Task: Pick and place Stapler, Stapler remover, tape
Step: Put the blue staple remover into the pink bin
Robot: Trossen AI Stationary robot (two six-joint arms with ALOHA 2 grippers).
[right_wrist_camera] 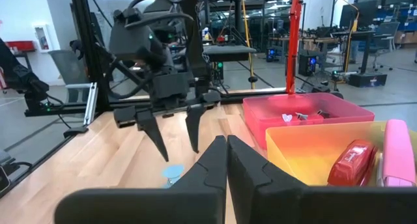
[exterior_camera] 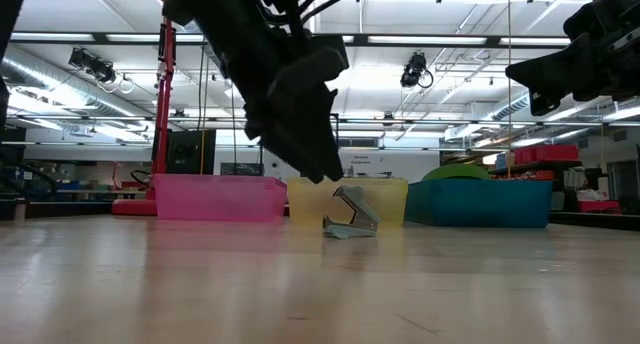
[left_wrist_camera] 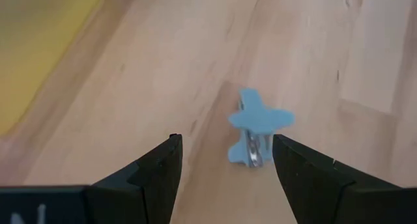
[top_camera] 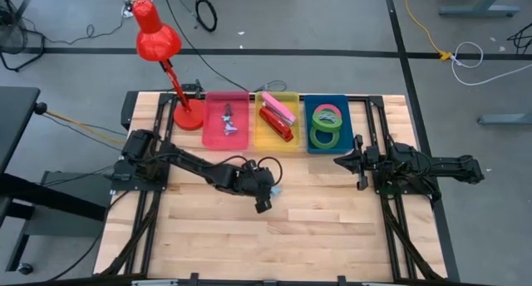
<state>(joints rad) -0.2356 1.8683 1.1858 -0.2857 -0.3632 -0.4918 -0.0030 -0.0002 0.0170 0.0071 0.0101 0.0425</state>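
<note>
The high view looks straight down on the whole counter. The low view sits at counter height, facing the bins. The left wrist view looks closely down at the staple remover, which the low and right wrist views share.

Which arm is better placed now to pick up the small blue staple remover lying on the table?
The left arm. Its claw is open just above the staple remover, which sits between its fingers. The right claw is shut and waits far off, by the blue bin.
</note>
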